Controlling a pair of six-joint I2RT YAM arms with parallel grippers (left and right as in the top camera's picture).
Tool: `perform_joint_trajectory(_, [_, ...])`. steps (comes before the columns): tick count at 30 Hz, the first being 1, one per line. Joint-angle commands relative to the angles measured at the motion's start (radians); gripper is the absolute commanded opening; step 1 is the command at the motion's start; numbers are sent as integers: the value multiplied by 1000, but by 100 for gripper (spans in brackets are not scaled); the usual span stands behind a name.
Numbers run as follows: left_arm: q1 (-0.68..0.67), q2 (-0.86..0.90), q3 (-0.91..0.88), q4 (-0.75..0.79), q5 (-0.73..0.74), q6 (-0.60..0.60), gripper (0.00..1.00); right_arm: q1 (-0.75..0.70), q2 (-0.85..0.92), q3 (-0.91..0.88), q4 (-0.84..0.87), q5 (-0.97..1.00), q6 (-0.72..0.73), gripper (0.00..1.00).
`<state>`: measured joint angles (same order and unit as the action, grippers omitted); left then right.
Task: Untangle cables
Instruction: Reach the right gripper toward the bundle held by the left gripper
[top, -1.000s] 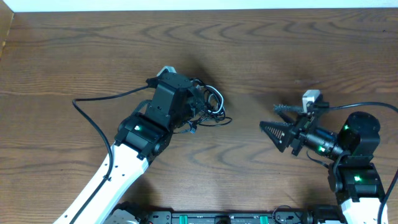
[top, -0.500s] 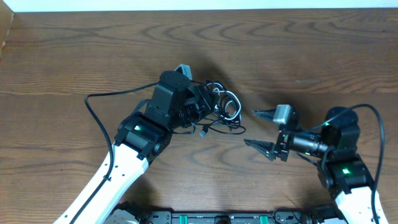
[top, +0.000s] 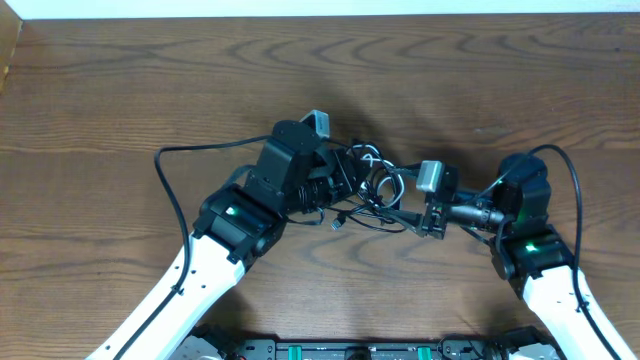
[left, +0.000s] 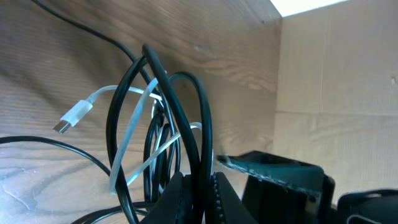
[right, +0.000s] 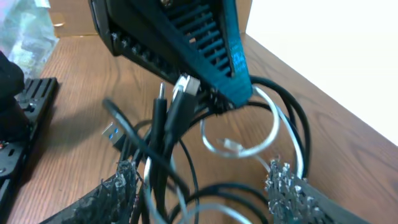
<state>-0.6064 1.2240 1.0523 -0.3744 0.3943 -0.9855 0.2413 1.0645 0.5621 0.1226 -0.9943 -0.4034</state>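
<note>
A tangle of thin black cables and one white cable (top: 372, 182) hangs above the middle of the wooden table, between my two arms. My left gripper (top: 338, 180) is shut on black loops of the bundle (left: 186, 124); the white cable (left: 127, 140) with its plug (left: 73, 116) hangs among them. My right gripper (top: 408, 205) is open, its two fingers (right: 202, 186) on either side of the cable loops (right: 186, 155), facing the left gripper. Black plugs (right: 168, 109) hang down in front of it.
The wooden table (top: 150, 80) extends all round. A thicker black arm cable (top: 165, 175) loops out at the left of the left arm. A light cardboard wall (left: 336, 62) shows in the left wrist view.
The left gripper has carried the cable bundle rightward. The right arm has swung left from the right side, and its open fingers now reach into the loops.
</note>
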Motion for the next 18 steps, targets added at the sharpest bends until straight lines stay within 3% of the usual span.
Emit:
perform_joint_trajectory(1, [-2,-3,29,14,13,32,8,28,13,16,18,-4,-14,61])
perform_joint_trajectory(6, [-2,-3,29,23,13,32,8,62,14,16,23,-6,-24,43])
perform_joint_trajectory(10, [-2,-3,29,22,2,32,8,81,14,16,23,-6,-24,13])
perform_joint_trajectory(11, [-2,-3,29,22,-2,32,8,82,14,16,23,-6,-24,9])
perform_joint_trajectory(18, [-2,-3,29,21,-42,32,8,82,14,16,22,-6,-24,3])
